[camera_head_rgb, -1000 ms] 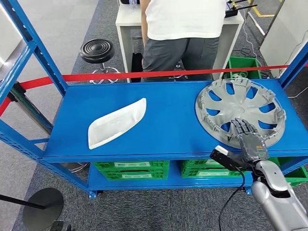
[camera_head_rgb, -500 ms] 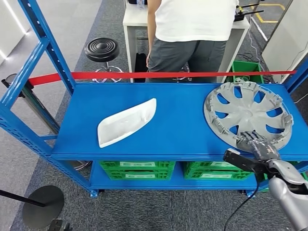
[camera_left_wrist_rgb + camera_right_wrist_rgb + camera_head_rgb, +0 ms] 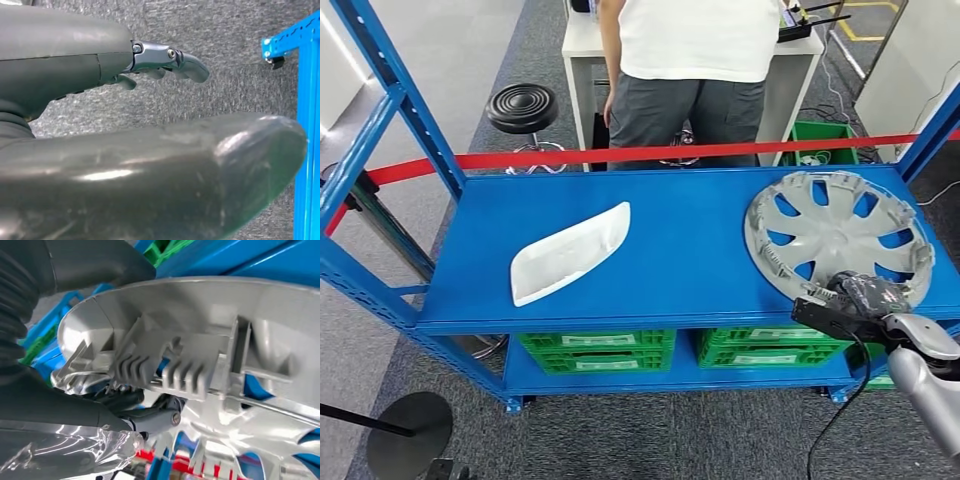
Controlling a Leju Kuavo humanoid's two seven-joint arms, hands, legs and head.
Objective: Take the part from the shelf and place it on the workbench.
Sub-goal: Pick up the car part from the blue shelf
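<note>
Hubcap [image 3: 838, 235], round spoked grey plastic, near rim gripped by right robot hand [image 3: 865, 297]

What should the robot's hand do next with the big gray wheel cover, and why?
Probably close the fingers firmly on the rim and lift a little. The right hand sits at the near edge of the wheel cover, which lies on the blue shelf. The right wrist view shows fingers on both sides of the rim, though I cannot tell how tightly they hold.
</note>
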